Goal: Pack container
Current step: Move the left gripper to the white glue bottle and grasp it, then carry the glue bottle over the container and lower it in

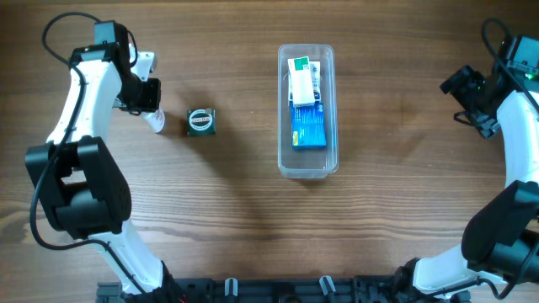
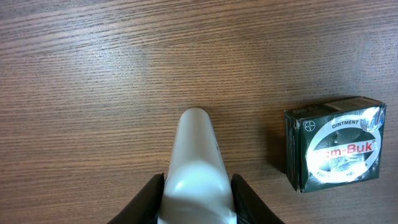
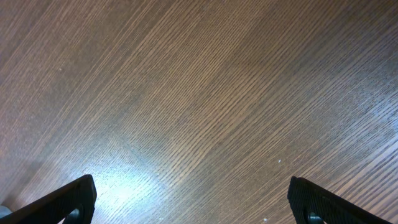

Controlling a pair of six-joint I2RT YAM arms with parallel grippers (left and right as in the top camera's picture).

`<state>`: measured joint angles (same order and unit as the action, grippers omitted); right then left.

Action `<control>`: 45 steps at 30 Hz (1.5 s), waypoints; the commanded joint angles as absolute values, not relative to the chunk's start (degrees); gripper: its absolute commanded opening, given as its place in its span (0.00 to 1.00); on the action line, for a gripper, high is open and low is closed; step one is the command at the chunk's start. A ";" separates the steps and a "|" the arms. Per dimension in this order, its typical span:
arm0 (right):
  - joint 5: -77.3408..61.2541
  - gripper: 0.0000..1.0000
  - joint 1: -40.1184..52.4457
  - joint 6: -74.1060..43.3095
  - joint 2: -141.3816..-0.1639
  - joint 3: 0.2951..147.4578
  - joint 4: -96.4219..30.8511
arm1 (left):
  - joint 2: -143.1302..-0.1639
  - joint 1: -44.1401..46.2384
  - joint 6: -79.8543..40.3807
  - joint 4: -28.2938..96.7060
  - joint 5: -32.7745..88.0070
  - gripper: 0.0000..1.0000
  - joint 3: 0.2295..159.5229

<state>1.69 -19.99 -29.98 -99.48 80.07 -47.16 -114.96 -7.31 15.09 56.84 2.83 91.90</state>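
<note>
**Spotter:** What are you holding?

**Me:** My left tool (image 2: pixel 196 190) is closed on a smooth white rounded item (image 2: pixel 194 149), gripping both flanks. My right tool (image 3: pixel 191 190) is spread wide with nothing in it. The container (image 1: pixel 307 164) sits mid-tabletop (image 1: pixel 404 210), well apart from my left tool.

**Spotter:** What worries you?

**Me:** The item tapers, so I think it could squirt out of the pinch. The green ointment box (image 2: pixel 333 144) lies near it on my line to the container, and a low carry could knock it. A blue box (image 1: pixel 309 128) and another already fill the far part, so a careless drop may catch the rim.
</note>
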 commanded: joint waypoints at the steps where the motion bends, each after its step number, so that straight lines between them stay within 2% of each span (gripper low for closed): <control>1: 1.58 1.00 -20.12 -30.15 -99.98 80.14 -47.11 | -112.99 -7.55 12.86 57.52 4.95 0.28 93.86; 8: 1.58 1.00 -20.12 -30.15 -99.98 80.14 -47.11 | -105.69 -4.54 11.18 58.59 6.59 0.29 94.59; 12: 1.58 1.00 -20.12 -30.17 -99.98 80.14 -47.11 | -100.42 0.64 9.78 58.92 6.59 0.30 94.59; 19: 1.58 1.00 -20.12 -30.17 -99.98 80.14 -47.11 | -92.25 14.70 6.52 54.76 6.59 0.31 94.59; 26: 1.58 1.00 -20.12 -30.15 -99.98 80.14 -47.11 | -91.94 29.76 1.28 51.29 6.52 0.31 94.56; 31: 1.58 1.00 -20.12 -30.15 -99.98 80.14 -47.11 | -91.94 36.58 -8.69 47.83 6.35 0.31 94.56; 32: 1.58 1.00 -20.12 -30.17 -99.98 80.14 -47.11 | -92.05 37.17 -10.02 47.42 6.26 0.34 94.56; 35: 1.58 1.00 -20.12 -30.15 -99.98 80.14 -47.11 | -93.36 38.92 -14.98 46.30 2.33 0.34 94.56; 38: 1.58 1.00 -20.12 -30.17 -99.98 80.14 -47.11 | -96.05 39.27 -18.98 45.82 -1.41 0.33 94.56; 45: 1.58 1.00 -20.12 -30.15 -99.98 80.14 -47.11 | -104.49 39.27 -22.24 43.07 -1.67 0.29 94.56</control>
